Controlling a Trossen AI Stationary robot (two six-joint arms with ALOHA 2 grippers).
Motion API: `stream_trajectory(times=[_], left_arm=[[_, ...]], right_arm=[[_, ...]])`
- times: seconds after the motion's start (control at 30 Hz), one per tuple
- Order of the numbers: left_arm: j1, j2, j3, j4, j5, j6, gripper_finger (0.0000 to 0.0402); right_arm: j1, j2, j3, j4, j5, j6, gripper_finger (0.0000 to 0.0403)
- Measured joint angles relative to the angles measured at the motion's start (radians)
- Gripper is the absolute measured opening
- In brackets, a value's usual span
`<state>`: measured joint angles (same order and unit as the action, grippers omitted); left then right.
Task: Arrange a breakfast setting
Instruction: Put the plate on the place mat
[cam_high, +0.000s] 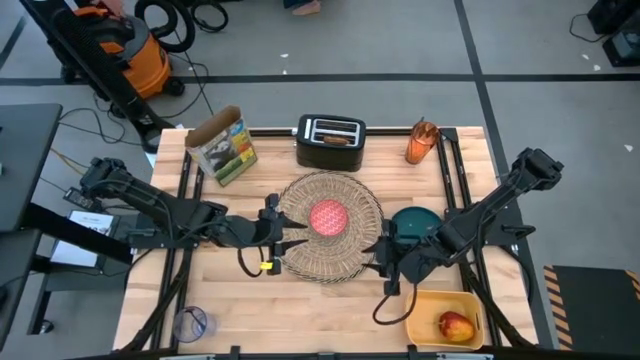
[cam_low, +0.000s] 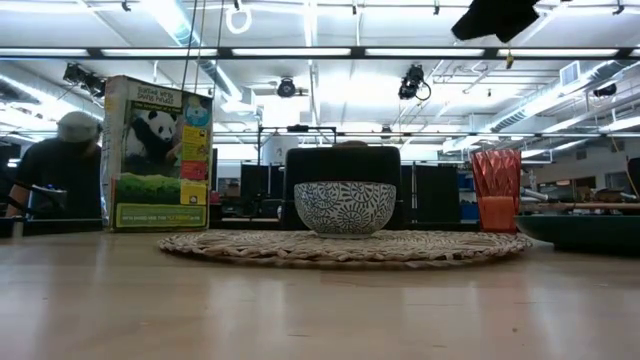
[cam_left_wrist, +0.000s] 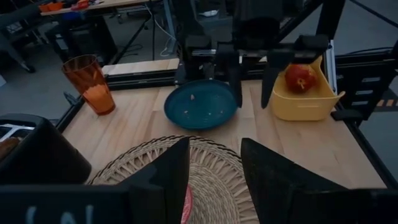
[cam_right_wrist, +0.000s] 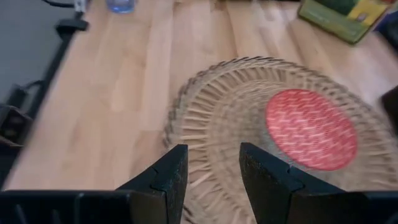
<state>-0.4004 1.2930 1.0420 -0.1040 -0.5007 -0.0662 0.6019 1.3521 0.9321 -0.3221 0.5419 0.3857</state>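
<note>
Tools (cam_high: 283, 231) (cam_high: 382, 255) both parted, empty, flanking mat (cam_high: 345, 258) at opposite edges; bowl (cam_high: 329, 217) centred, plate (cam_high: 415, 224) beside, apple (cam_high: 455, 325) still binned.

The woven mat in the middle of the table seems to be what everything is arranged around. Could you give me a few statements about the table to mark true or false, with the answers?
1. A bowl sits on the woven mat. True.
2. The teal plate holds a slice of toast. False: the plate is bare and lies on the table beside the mat.
3. The apple lies in a yellow tub. True.
4. The orange cup stands on the mat. False: it stands at the table's far edge, near the toaster.
5. The left hand and right hand flank the mat, both empty. True.
</note>
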Motion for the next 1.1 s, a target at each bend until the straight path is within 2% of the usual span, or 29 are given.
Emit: stream_trajectory(times=[0.13, 0.33, 0.67, 0.77, 0.93, 1.1], left_arm=[[0.000, 0.000, 0.000, 0.000, 0.000, 0.000, 0.0153], [0.000, 0.000, 0.000, 0.000, 0.000, 0.000, 0.0153], [0.000, 0.000, 0.000, 0.000, 0.000, 0.000, 0.0153], [0.000, 0.000, 0.000, 0.001, 0.000, 0.000, 0.0153], [0.000, 0.000, 0.000, 0.001, 0.000, 0.000, 0.0153], [0.000, 0.000, 0.000, 0.002, 0.000, 0.000, 0.0153]], right_arm=[[-0.004, -0.050, 0.000, -0.035, -0.039, 0.039, 0.0154], [0.002, -0.113, 0.001, -0.078, -0.043, 0.068, 0.0154], [0.011, -0.074, 0.001, -0.087, -0.045, 0.062, 0.0154], [0.017, -0.064, 0.002, -0.112, -0.046, 0.108, 0.0154], [0.074, -0.018, 0.125, -0.408, -0.038, 0.275, 0.0152], [0.114, 0.099, 0.261, -0.681, -0.065, 0.476, 0.0152]])
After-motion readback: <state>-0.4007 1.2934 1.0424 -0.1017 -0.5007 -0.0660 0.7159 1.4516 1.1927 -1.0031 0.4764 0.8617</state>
